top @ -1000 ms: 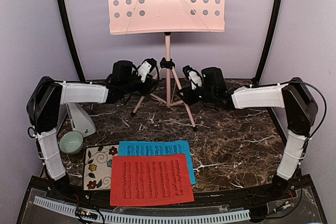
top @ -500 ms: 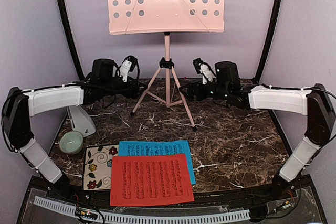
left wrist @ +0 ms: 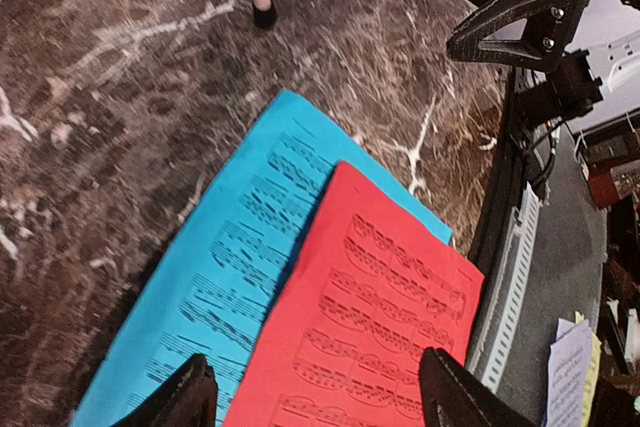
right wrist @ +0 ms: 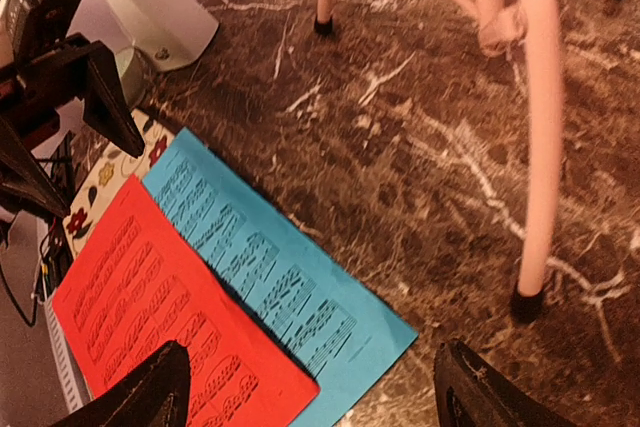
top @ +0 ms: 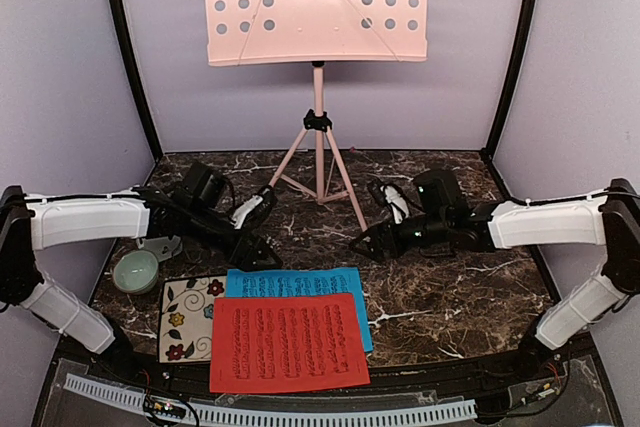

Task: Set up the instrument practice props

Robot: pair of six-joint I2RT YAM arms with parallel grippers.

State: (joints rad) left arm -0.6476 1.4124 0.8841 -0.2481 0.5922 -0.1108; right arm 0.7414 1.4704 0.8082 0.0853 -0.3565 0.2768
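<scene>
Last second: both arms left the tripod at the back and dropped forward and down. Left gripper (top: 258,250) and right gripper (top: 368,244) now hover low over the middle of the desk (top: 450,277), each just off a far corner of the blue sheet (top: 290,281), both spread wide and holding nothing. Props unmoved: music stand (top: 318,147) is upright at back centre with its perforated panel bare, and the red sheet (top: 288,340) lies on the blue one at the near edge, left of centre. My read is the stand is done and the sheets are next; neither is touched yet. The top view shows the whole stand, the green bowl (top: 135,270) and the floral tile (top: 185,312) under the blue sheet's left end, but my left forearm hides most of the metronome (top: 160,243). The right wrist view shows most of the metronome, toward the top left corner, plus the blue sheet's bare corner between my fingers. The left wrist view shows the printed staves and the exposed blue strip beside the red sheet. That strip is probably the easier grab, though flat paper on marble may slip.
</scene>
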